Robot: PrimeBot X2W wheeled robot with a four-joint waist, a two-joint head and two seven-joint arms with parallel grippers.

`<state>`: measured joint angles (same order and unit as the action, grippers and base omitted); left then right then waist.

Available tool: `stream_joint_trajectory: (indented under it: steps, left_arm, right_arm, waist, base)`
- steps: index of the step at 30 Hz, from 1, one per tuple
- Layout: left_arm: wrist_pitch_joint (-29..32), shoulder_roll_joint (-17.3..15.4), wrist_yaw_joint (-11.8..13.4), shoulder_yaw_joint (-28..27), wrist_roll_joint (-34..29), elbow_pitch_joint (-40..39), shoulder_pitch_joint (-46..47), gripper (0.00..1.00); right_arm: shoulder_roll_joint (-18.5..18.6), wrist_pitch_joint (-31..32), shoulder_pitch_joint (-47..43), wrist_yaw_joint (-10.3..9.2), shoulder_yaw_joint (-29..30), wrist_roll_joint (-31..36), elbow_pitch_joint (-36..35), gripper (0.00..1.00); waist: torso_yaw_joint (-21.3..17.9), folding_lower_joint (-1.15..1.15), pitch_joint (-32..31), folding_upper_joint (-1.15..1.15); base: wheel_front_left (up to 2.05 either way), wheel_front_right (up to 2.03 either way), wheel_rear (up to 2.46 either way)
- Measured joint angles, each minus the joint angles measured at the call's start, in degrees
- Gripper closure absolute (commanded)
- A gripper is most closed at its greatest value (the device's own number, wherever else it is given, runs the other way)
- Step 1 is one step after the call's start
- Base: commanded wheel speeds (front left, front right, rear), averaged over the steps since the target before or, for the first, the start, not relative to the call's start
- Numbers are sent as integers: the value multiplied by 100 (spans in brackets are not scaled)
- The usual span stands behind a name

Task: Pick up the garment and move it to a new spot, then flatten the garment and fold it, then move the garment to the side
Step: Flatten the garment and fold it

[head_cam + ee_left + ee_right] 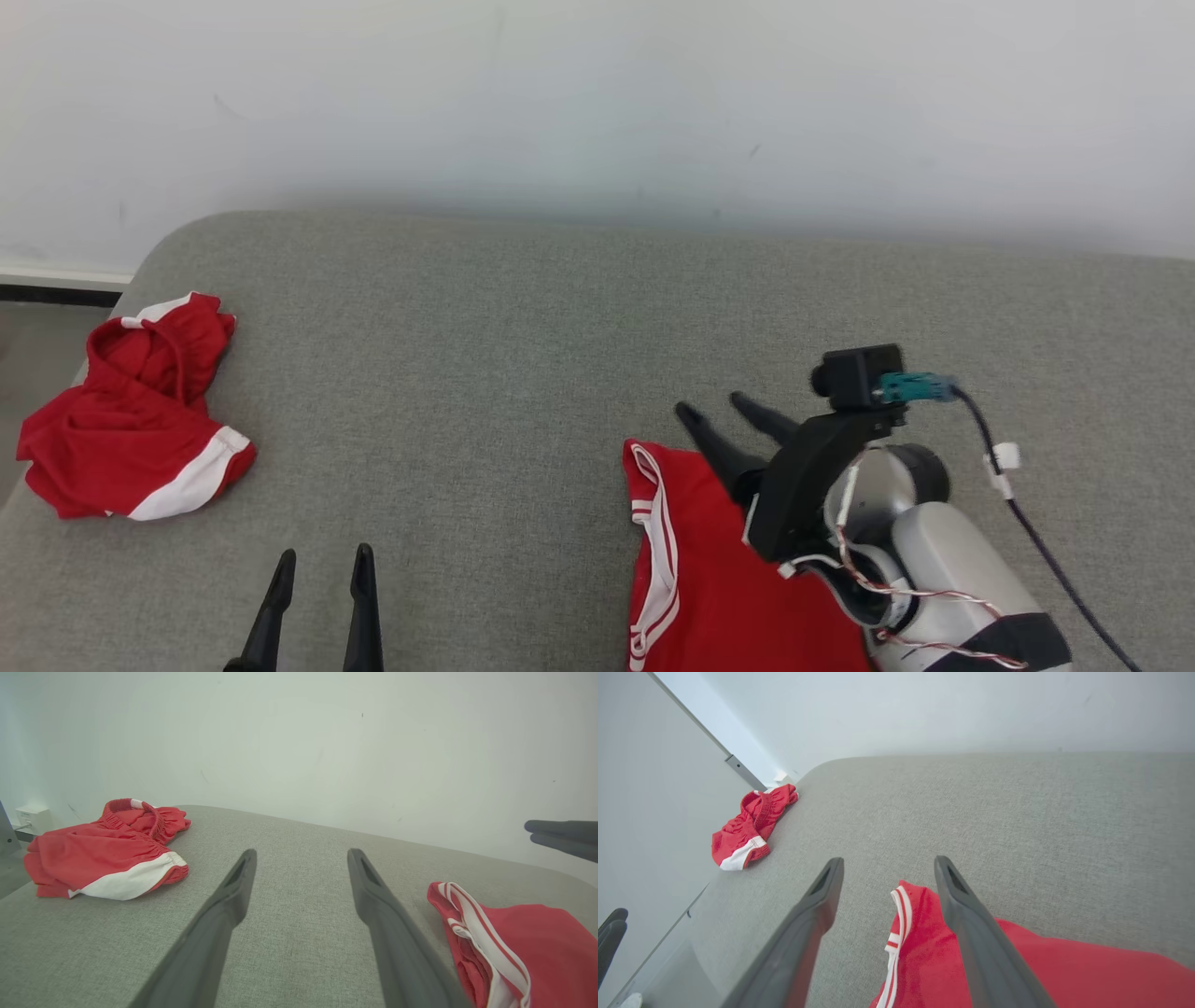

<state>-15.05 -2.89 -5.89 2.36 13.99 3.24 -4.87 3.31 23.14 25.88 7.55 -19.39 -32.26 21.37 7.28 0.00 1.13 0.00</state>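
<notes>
The garment [700, 569], red with white striped trim, lies on the grey padded surface [513, 373] at the lower right. My right gripper [714, 404] hovers open over its upper corner, holding nothing. In the right wrist view, the garment [1087, 970] lies under and between the spread fingers of the right gripper [888, 861]. My left gripper [325, 553] stands open and empty at the lower left, over bare surface. The left wrist view shows the left gripper [302, 851] with the garment [537, 938] off to its right.
Crumpled red shorts [131, 420] with a white band lie near the surface's left edge, also seen as the shorts [93, 854] and the shorts [738, 835]. A pale wall [597, 112] runs behind the surface. Bare grey surface lies between the two red pieces.
</notes>
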Motion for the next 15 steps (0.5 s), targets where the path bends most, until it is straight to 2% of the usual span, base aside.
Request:
stream_joint_trajectory:
  steps: [4, 10, 15]
  left_arm:
    - [0, 0, 1, -11, -4, 5, -97, 0]
    - [0, -1, 18, 1, -2, 13, -124, 0]
    - [0, -1, 32, -14, 13, 44, -214, 0]
  right_arm:
    - [274, -345, -109, 0, 537, 386, -258, 0]
    - [559, -710, -761, 0, 1254, 1087, -501, 0]
    - [676, -1216, -1429, 0, 1599, 1407, -759, 0]
  waist:
    - [-95, 0, -109, 0]
    - [-235, 0, -244, 0]
    - [-330, 0, -331, 0]
  base:
    - [0, 0, 0]
    - [0, 0, 0]
    - [0, 0, 0]
